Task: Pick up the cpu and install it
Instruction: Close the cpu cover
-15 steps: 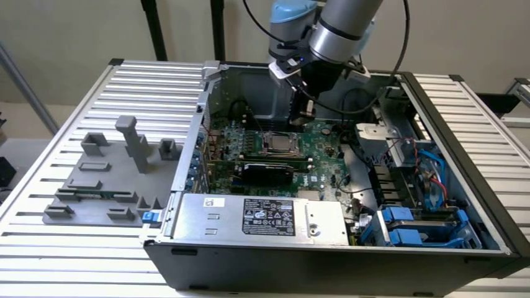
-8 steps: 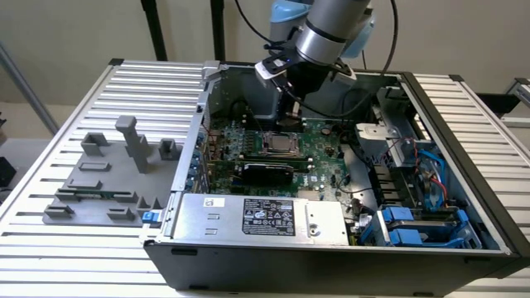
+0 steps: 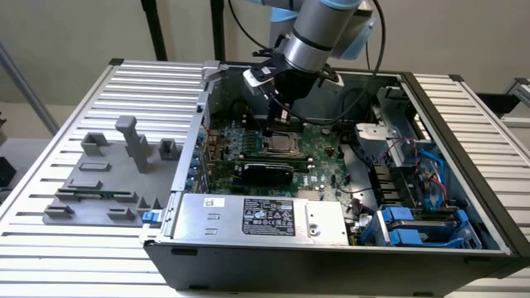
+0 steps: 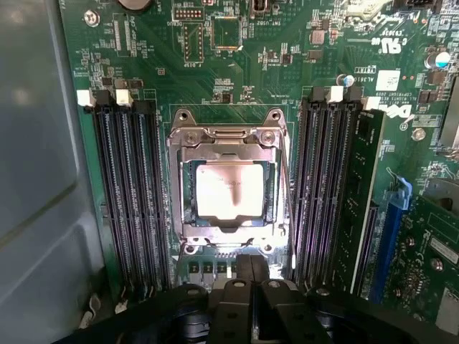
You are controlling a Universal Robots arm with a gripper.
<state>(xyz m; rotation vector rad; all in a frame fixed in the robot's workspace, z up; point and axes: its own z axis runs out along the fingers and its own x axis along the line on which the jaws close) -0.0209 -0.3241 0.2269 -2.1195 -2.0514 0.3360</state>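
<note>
Cpu (image 4: 231, 190) lies flat in the socket frame (image 4: 188, 142) mid-motherboard (image 4: 287, 79), between the memory slots (image 4: 129, 193). Gripper (image 4: 249, 266) hangs by the frame's edge, fingers pressed together, holding nothing. You'd want the chip square in its recess: no side push, no tilt.

An open computer case (image 3: 331, 268) sits on the slatted desk (image 3: 153, 81), holding a green motherboard (image 4: 287, 72) and silver power supply (image 3: 207, 220); a grey fixture (image 3: 91, 186) stands beside it.
</note>
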